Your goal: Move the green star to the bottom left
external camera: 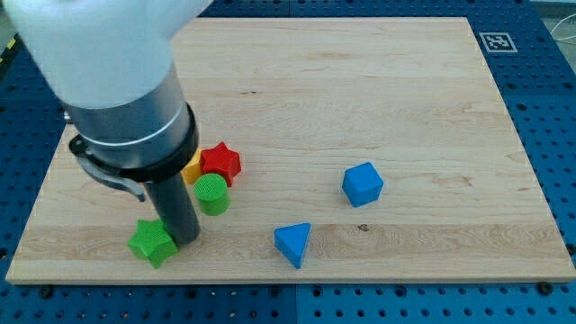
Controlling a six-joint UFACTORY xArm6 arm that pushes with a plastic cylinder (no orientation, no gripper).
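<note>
The green star (151, 242) lies near the board's bottom left, close to the front edge. My tip (184, 238) rests on the board right beside the star's right side, touching or nearly touching it. The arm's wide grey body hides the board above and to the left of the star.
A green cylinder (212, 193) stands just up and right of my tip. A red star (220, 163) and a partly hidden yellow block (192, 166) sit behind it. A blue triangle (293, 244) and a blue cube (363, 184) lie to the right on the wooden board (360, 81).
</note>
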